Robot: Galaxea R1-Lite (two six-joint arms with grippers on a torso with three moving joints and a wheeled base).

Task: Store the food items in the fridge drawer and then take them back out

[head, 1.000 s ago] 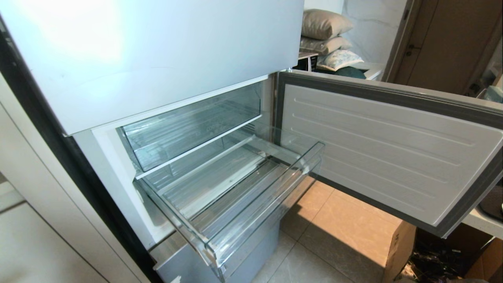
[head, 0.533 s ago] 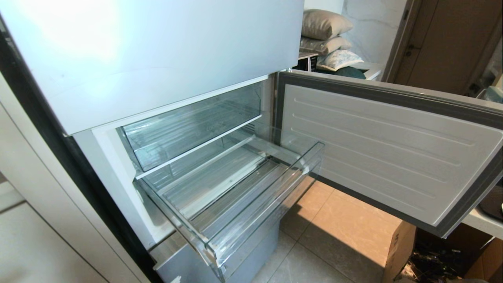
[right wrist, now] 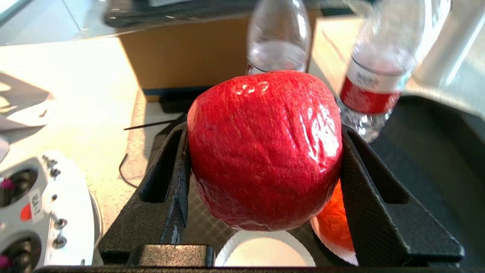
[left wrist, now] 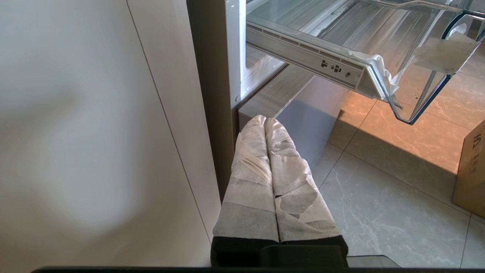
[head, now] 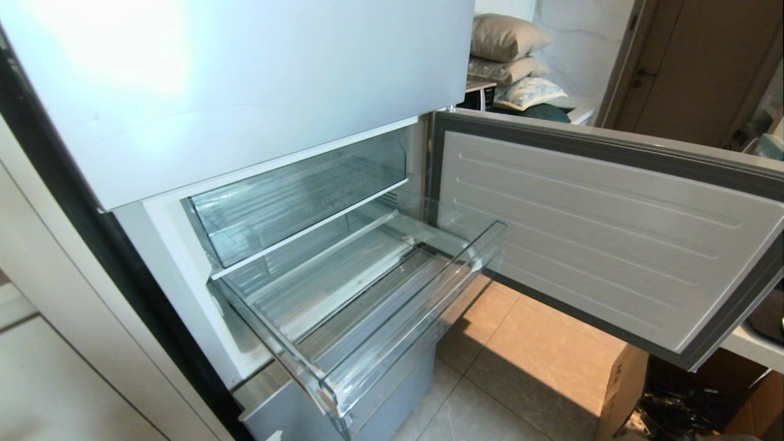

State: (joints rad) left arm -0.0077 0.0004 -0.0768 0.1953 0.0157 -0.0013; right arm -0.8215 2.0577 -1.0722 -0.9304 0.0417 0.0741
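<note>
Nothing has shifted at the pulled-out fridge drawer [head: 367, 318]; my right gripper [right wrist: 265, 159] clamps the red apple [right wrist: 265, 148], my left gripper [left wrist: 274, 178] hangs closed, empty.

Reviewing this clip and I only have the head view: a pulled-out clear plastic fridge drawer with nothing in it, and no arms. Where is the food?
Observer: The right gripper is shut on a shiny red apple, its black fingers pressed on both sides.
Operator: Is it near the fridge?
Observer: None shows in the right wrist view; two clear plastic water bottles stand behind the apple.
Operator: And the second fruit?
Observer: An orange-red fruit peeks out below the apple, on a white plate.
Operator: Left arm?
Observer: The left gripper, its tape-wrapped fingers together and empty, points at the floor beside the fridge, below the clear drawer.
</note>
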